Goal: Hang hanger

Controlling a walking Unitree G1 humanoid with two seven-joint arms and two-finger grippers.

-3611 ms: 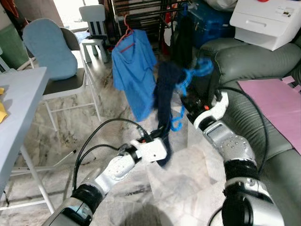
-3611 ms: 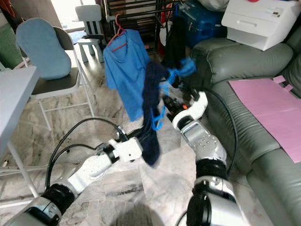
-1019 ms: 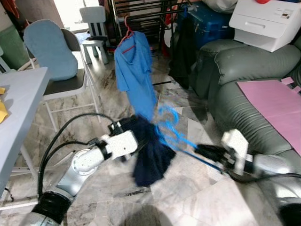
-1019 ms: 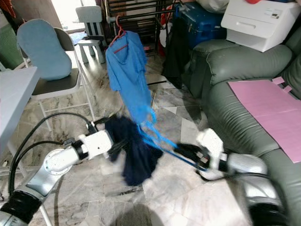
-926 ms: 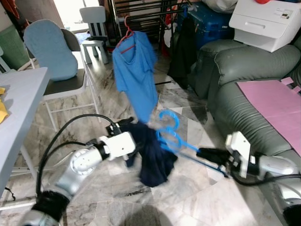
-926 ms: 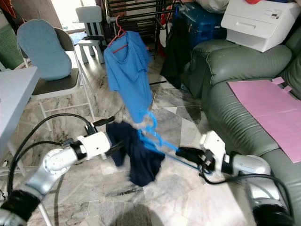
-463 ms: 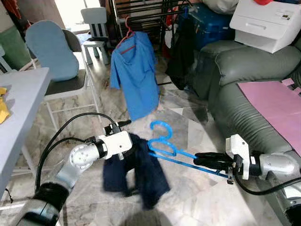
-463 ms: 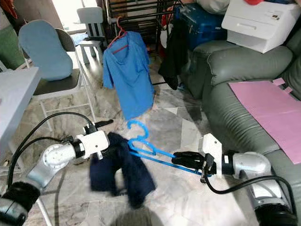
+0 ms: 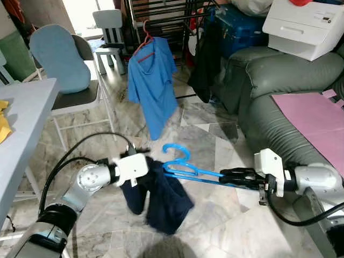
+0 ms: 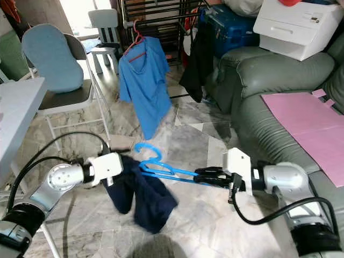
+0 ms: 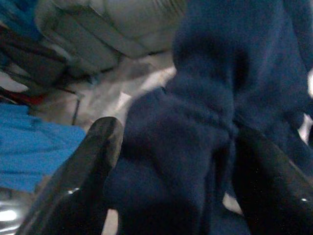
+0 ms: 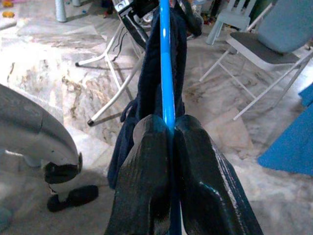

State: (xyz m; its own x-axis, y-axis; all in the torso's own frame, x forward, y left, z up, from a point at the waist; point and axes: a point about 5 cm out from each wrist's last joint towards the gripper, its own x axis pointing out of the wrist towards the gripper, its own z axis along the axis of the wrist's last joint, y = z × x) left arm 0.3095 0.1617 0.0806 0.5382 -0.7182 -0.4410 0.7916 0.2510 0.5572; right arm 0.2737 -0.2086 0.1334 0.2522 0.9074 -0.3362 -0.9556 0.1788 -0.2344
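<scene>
— Two grippers at work?
— Yes, both held low over a marble floor (image 9: 215, 226). The right gripper (image 9: 228, 176) pinches one end of a blue hanger (image 9: 185, 167); the wrist view shows its black fingers (image 12: 146, 191) pressed together on the thin blue bar.
— And the left?
— The left gripper (image 9: 142, 174) clamps a bunched dark navy garment (image 9: 161, 196), cloth packed between its fingers (image 11: 83, 166). The garment droops toward the floor.
— Where is the hanger?
— In the air between the two arms, lying nearly level, hook up, its far end at the garment.
— Anything behind?
— A blue shirt (image 9: 151, 86) on a red hanger on a dark rack (image 9: 161, 13), a folding chair (image 9: 70, 70) at left, a grey-green sofa (image 9: 279, 91) at right.
</scene>
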